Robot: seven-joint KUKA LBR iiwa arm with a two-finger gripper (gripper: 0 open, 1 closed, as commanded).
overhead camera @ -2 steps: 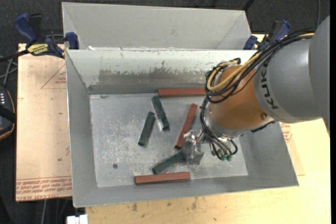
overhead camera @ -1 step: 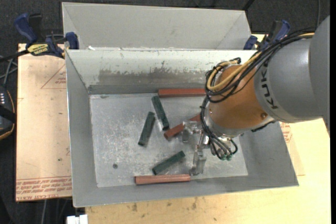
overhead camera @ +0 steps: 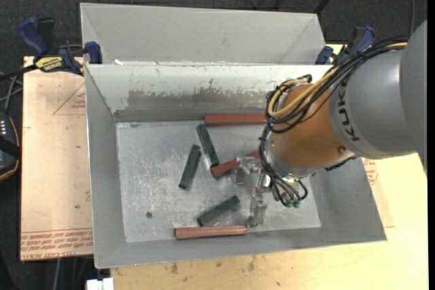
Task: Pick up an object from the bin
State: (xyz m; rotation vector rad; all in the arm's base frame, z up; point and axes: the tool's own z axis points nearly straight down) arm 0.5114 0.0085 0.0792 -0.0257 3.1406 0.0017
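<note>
just left of pincer [overhead camera: 255, 208]: dark green block [overhead camera: 219, 211]; brown stick [overhead camera: 211, 232] near.

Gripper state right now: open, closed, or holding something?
Gripper: cannot be told; it is low in the bin, near a short reddish-brown bar.

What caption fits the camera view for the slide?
Hand low in grey bin, at right end of front brown bar.
</note>
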